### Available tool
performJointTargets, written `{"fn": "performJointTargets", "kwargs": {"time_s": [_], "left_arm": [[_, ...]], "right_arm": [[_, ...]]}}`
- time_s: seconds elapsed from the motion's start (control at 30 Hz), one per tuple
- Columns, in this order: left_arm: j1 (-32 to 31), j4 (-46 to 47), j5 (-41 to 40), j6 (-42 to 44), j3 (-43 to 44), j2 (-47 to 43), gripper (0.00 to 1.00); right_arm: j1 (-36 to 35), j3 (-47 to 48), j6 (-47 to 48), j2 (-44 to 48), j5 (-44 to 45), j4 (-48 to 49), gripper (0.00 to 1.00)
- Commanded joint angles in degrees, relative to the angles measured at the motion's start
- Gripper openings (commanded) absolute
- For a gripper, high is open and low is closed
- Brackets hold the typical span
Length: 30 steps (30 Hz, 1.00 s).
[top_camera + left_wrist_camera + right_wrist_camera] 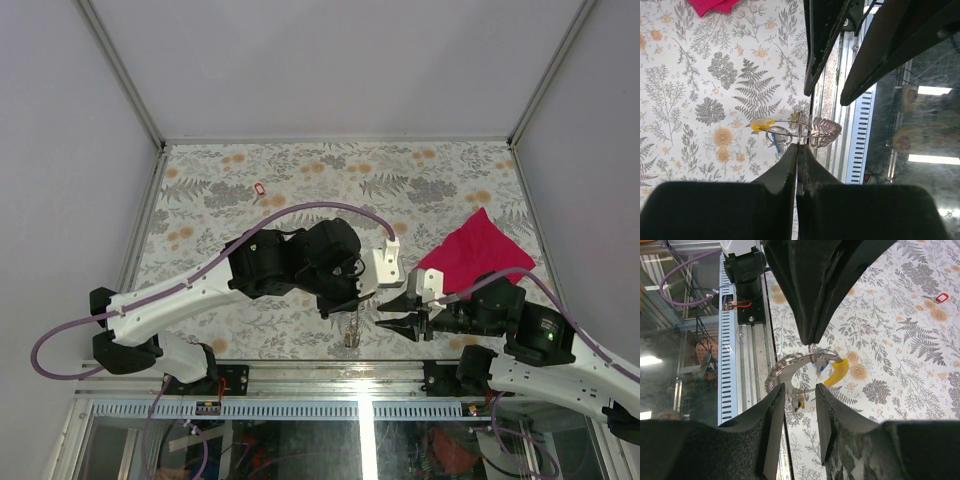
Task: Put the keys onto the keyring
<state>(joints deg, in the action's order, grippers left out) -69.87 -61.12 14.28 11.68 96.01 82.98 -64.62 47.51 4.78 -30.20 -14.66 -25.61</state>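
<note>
My left gripper [352, 305] is shut on the thin silvery keyring [351, 332] and holds it above the table's near edge. In the left wrist view the shut gripper [799, 146] pinches the ring's wire [812, 132], and a yellow key head [762, 124] hangs on it. My right gripper [382, 314] is open just right of the ring. In the right wrist view the open gripper [800, 390] stands below the keyring [785, 366] and the yellow key [836, 372]. A small dark piece [800, 402] dangles between its fingers. The red key [260, 189] lies far back left on the table, also in the right wrist view [941, 297].
A magenta cloth [478, 250] lies at the right, behind my right arm, and shows in the left wrist view [710, 6]. The slotted metal rail [730, 365] of the table's near edge runs right under the ring. The floral table cover [300, 170] has walls on three sides.
</note>
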Motion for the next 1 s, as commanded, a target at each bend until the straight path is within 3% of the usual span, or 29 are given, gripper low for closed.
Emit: {"fn": "performJointTargets", "kwargs": {"time_s": [0.0,0.27,0.8,0.97], "left_arm": [[-0.17,-2.49,-2.82,1.63,3.30,-0.62,0.00],[-0.46,-2.42,-2.24,2.01,3.67,-0.06,0.00],[-1.32,-2.51,-0.19,2.99,3.50,-0.65,0.00],[-1.50,-2.43,0.77,3.37,3.34,-1.17,0.00]], "right_arm": [[-0.43,-3.34,0.11,2.10,-0.99,10.94,0.38],[-0.43,-10.44,-0.71,2.79,-2.83,24.62,0.38],[-0.49,-11.32,1.48,-0.17,-2.22,26.28,0.38],[-0.47,-10.99,1.80,-1.26,-2.88,26.59,0.33]]}}
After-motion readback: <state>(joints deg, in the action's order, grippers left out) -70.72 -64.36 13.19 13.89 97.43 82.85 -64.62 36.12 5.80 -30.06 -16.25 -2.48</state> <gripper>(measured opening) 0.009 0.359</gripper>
